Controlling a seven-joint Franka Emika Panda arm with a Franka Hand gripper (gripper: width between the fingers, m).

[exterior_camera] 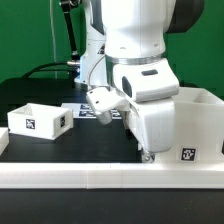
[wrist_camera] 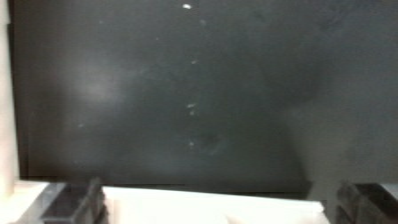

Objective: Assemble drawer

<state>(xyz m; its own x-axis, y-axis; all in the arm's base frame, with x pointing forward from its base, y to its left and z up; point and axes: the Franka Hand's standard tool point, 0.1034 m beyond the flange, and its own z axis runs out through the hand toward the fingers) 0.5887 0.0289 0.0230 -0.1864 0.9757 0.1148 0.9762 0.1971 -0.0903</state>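
White tray point(exterior_camera: 46, 125), black-and-white square tag point(exterior_camera: 29, 124)

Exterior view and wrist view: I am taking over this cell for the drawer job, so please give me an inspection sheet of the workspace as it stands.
Surface: black table, bare parts look clean; white border wall runs along the front.
Job's things: large housing stands at the exterior view's right; one small tray at the left, apart from it; a second tray partly seen at the far left edge.
Clutter: nothing seen; only the marker board lies flat beside the tray.
Grippers: gripper open, fingers wide apart, low by the housing; a white edge shows between them, but which part it belongs to cannot be told.
Cables: black cable at the back, on the exterior view's left.
Surroundings: green backdrop.
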